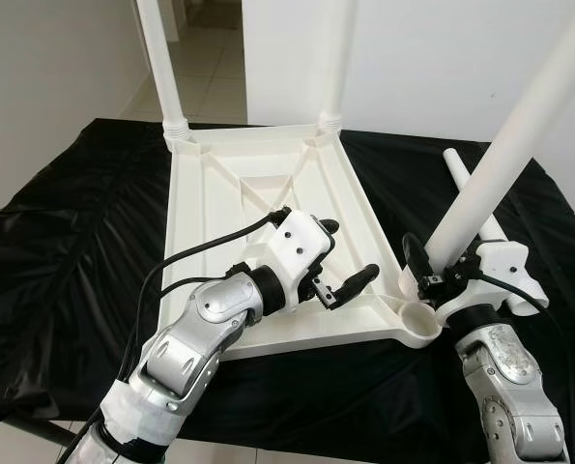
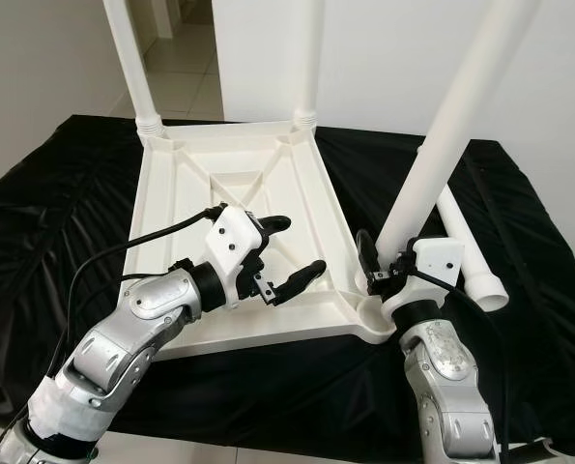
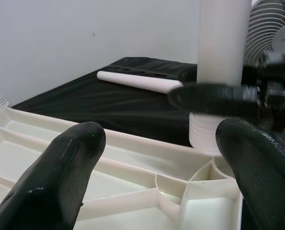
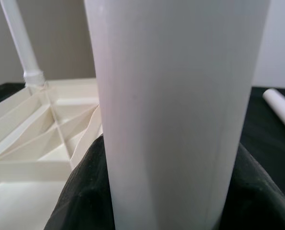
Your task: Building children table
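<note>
While I look down through the left eye view, I note a black cloth (image 1: 65, 251) covering the work surface, white walls behind and a tiled floor (image 1: 210, 68) through a doorway. An upturned white tabletop (image 1: 229, 193) lies on the cloth, long axis running away from me, with two fitted legs (image 1: 158, 58) upright at its far corners. A spare leg (image 1: 461, 174) lies on the cloth to the right. My right gripper (image 1: 437, 280) is clamped on a third leg (image 1: 519, 135), which tilts up and rightward from beside the near-right corner socket (image 1: 420, 319). My left gripper (image 1: 345, 261) hovers over the tabletop's near edge, fingers apart. From the left wrist view, both fingertips (image 3: 61, 172) frame the tabletop's ribbed underside. From the right wrist view, the leg (image 4: 176, 105) stands close between the fingers.
</note>
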